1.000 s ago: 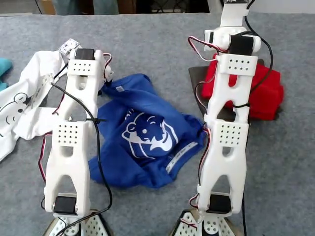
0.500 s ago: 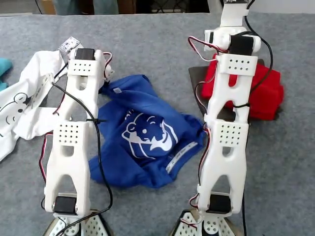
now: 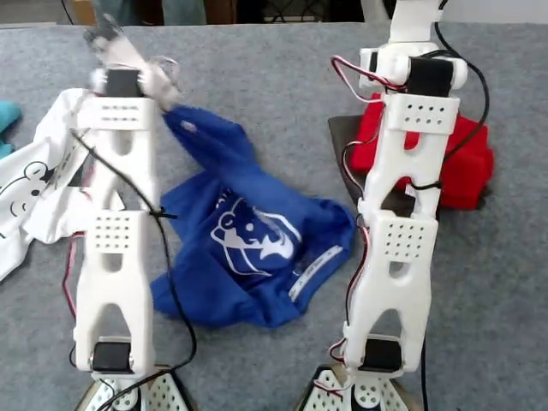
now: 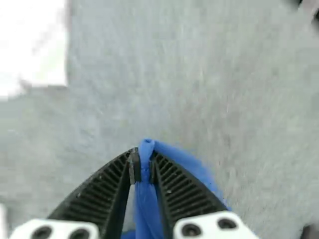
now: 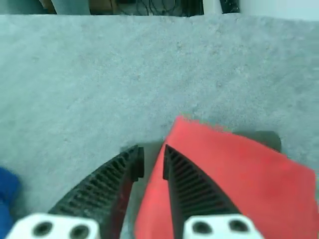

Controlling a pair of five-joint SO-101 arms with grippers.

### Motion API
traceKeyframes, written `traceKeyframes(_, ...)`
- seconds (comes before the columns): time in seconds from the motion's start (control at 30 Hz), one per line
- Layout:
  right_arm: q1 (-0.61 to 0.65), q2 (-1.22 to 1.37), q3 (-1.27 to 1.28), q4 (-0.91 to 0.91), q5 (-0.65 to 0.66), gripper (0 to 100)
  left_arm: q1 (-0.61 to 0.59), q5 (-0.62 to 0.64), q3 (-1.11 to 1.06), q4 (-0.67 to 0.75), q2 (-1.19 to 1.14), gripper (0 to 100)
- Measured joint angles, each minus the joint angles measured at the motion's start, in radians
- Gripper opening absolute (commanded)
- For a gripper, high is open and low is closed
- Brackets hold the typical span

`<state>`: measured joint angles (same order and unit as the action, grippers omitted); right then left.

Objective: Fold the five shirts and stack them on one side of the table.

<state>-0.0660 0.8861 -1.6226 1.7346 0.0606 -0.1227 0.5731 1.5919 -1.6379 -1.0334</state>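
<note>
A blue shirt (image 3: 248, 248) with a bear print lies crumpled between the two arms. My left gripper (image 3: 163, 92) is shut on its far edge and holds that edge up off the table. The left wrist view shows the pinched blue fabric (image 4: 146, 154) between the shut jaws of the left gripper (image 4: 144, 167). A folded red shirt (image 3: 462, 163) rests on a dark folded shirt (image 3: 342, 137) at the right. My right gripper (image 5: 153, 158) hangs over the red shirt (image 5: 234, 174), its jaws a narrow gap apart with nothing between them.
A white shirt (image 3: 43, 180) with a bear drawing lies spread at the left, and its edge is also visible as a white shirt (image 4: 30, 45) in the left wrist view. A teal shirt (image 3: 7, 116) peeks in at the far left edge. Grey carpet-like table (image 3: 257, 77) lies beyond.
My left arm rose and swung toward the far left, pulling the blue shirt's edge up and stretching it. The right arm shifted only slightly.
</note>
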Motion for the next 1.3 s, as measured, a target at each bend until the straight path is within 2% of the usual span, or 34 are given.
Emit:
traceKeyframes(0.23, 0.117, -0.048, 0.044, 0.026, 0.000, 7.8, -0.279, -0.043, 0.005, -0.117, 0.249, 3)
traceKeyframes(0.33, 0.198, -0.052, 0.170, 0.026, 0.000, 7.8, -0.376, -0.071, -0.043, -0.121, 0.330, 3)
traceKeyframes(0.43, 0.292, -0.051, 0.341, 0.026, -0.006, 7.8, -0.417, -0.143, -0.157, -0.121, 0.419, 3)
traceKeyframes(0.63, 0.499, -0.051, 0.568, 0.023, -0.146, 7.8, -0.446, -0.242, -0.601, -0.121, 0.566, 3)
traceKeyframes(0.8, 0.624, 0.003, 0.649, -0.089, -0.250, 7.8, -0.494, -0.259, -1.034, -0.069, 0.660, 3)
traceKeyframes(0.9, 0.638, 0.095, 0.651, -0.180, -0.261, 7.4, -0.531, -0.270, -1.252, 0.011, 0.740, 3)
traceKeyframes(1.0, 0.634, 0.172, 0.643, -0.195, -0.261, 1.0, -0.539, -0.316, -1.455, 0.100, 0.848, 3)
traceKeyframes(1.13, 0.606, 0.226, 0.559, -0.095, -0.261, 1.3, -0.537, -0.373, -1.712, 0.218, 1.025, 3)
traceKeyframes(1.3, 0.565, 0.229, 0.560, 0.006, -0.189, 1.3, -0.540, -0.399, -1.969, 0.305, 1.217, 3)
